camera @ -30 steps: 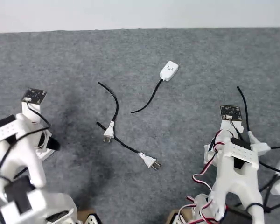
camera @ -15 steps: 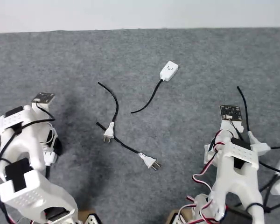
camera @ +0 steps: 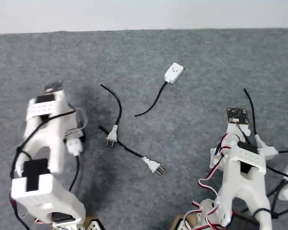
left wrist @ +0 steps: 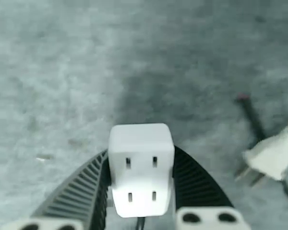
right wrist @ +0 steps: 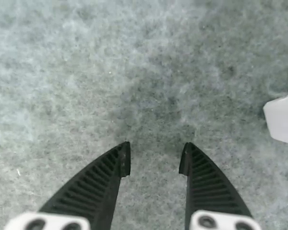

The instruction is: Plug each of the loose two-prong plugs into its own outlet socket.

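Note:
My left gripper (left wrist: 141,160) is shut on a white outlet socket (left wrist: 141,167), its slots facing the camera. In the high view this socket (camera: 74,143) hangs under the left arm, just left of a white two-prong plug (camera: 112,136) on a black cord. The same plug (left wrist: 273,155) lies close beside the held socket. A second plug (camera: 154,166) lies nearer the front on its own black cord. Another white socket (camera: 174,73) rests farther back with a black cord. My right gripper (right wrist: 155,158) is open over bare carpet, holding nothing.
Grey carpet (camera: 192,120) covers the table up to a pale wall at the back. The right arm (camera: 240,163) stands at the front right among black cables. A white block (right wrist: 282,123) lies beside the right gripper.
The left arm has swung from the left edge toward the middle, carrying the white socket up to the nearer plug. The right arm, plugs and far socket have not moved.

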You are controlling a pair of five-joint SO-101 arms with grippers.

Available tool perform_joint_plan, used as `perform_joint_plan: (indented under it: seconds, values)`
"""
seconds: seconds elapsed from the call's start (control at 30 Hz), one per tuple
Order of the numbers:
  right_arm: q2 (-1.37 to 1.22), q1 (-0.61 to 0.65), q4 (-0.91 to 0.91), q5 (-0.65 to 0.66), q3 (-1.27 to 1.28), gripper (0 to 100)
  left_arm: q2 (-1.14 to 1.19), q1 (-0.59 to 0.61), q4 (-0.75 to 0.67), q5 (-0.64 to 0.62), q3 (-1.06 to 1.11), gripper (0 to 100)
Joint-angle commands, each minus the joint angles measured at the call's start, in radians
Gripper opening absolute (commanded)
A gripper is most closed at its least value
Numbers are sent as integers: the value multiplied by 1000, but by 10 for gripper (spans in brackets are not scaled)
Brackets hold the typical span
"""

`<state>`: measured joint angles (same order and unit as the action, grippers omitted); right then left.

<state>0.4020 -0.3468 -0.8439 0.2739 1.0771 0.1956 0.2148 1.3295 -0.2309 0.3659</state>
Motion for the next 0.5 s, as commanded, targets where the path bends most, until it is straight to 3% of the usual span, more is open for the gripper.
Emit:
perform_joint_plan:
  seconds: [0.0,0.23,0.47]
  values:
    - [36,4,12,6,-8,165,-2,-84,-77,-64,-42,15]
    - [38,-7,12,9,-8,165,-2,-87,-155,-66,-27,36]
    - [36,-7,12,9,-8,165,-5,-91,-144,-44,8,335]
